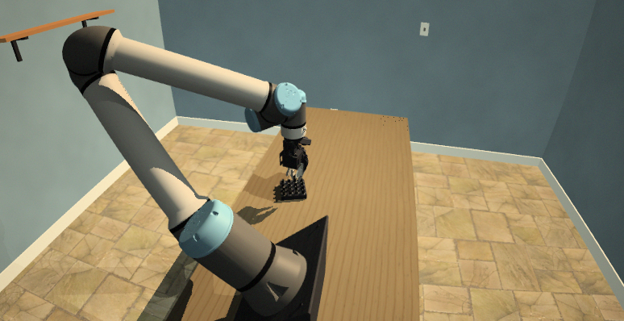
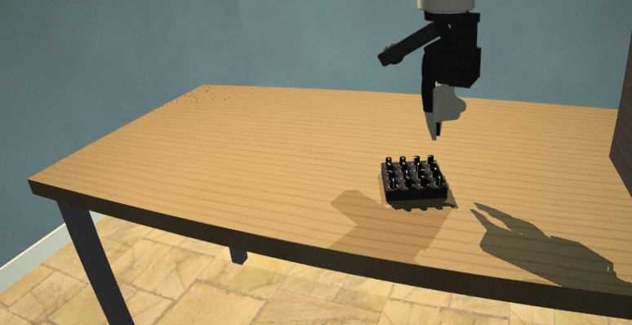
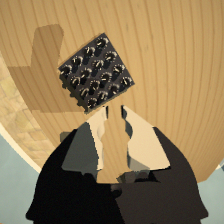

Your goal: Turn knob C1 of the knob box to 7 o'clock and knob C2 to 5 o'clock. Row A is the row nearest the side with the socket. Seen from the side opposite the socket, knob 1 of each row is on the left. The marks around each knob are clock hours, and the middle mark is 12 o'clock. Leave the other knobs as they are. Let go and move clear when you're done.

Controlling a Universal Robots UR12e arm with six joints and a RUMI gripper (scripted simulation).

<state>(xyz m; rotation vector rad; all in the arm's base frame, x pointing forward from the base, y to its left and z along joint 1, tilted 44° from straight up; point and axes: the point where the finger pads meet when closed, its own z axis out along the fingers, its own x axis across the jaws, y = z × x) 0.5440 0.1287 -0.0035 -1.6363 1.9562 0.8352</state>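
The knob box (image 1: 293, 189) is a small black square box with several rows of black knobs, lying on the wooden table. It also shows in the exterior view (image 2: 413, 180) and in the wrist view (image 3: 96, 72), where it sits turned at an angle. My gripper (image 1: 297, 173) hangs above the box, clear of the knobs, pointing down. In the exterior view the fingertips (image 2: 435, 135) are a little above the far right corner of the box. In the wrist view the fingers stand close together with only a narrow gap and nothing between them. The knob pointers are too small to read.
The arm's dark base block (image 1: 312, 239) stands on the table near the box. The table's left edge (image 1: 257, 161) runs close beside the box. A wooden shelf (image 1: 52, 26) is on the left wall.
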